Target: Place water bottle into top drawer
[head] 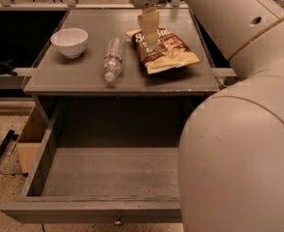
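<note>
The water bottle (113,58) lies on its side on the grey tabletop (84,76), white cap pointing to the front edge. The top drawer (108,175) is pulled out below the tabletop, and its inside is bare; its small knob (117,222) shows on the front panel. My gripper (148,29) hangs above the back of the tabletop, over the left edge of the brown chip bag (163,51), to the right of the bottle and apart from it. It holds nothing that I can see.
A white bowl (69,41) stands at the left of the tabletop. A tan cardboard box (30,140) sits on the floor left of the drawer. My large white arm (238,129) fills the right side and hides the drawer's right end.
</note>
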Controlling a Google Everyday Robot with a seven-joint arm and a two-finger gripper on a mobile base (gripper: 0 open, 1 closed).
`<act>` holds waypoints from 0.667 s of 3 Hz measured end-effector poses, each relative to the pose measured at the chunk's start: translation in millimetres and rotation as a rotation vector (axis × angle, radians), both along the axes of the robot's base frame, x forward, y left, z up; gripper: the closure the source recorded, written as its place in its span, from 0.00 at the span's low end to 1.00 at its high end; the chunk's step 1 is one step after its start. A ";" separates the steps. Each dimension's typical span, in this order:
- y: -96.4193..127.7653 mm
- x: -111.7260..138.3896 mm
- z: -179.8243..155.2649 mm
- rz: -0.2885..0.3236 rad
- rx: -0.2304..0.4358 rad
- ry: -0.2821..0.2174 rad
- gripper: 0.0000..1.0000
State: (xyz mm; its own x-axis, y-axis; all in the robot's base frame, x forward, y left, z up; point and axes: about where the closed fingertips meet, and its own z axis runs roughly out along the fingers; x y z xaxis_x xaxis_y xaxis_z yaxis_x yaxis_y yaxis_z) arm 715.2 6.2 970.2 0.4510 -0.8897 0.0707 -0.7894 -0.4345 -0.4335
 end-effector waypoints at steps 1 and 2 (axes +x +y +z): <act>16.2 24.6 -16.3 0.034 -0.015 0.007 0.00; 36.0 38.5 -31.0 0.140 0.022 0.006 0.00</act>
State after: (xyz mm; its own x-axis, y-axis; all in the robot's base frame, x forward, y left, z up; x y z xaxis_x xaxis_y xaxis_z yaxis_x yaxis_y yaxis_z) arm 753.7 42.2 939.2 0.5715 -0.8192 0.0489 -0.7243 -0.5315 -0.4393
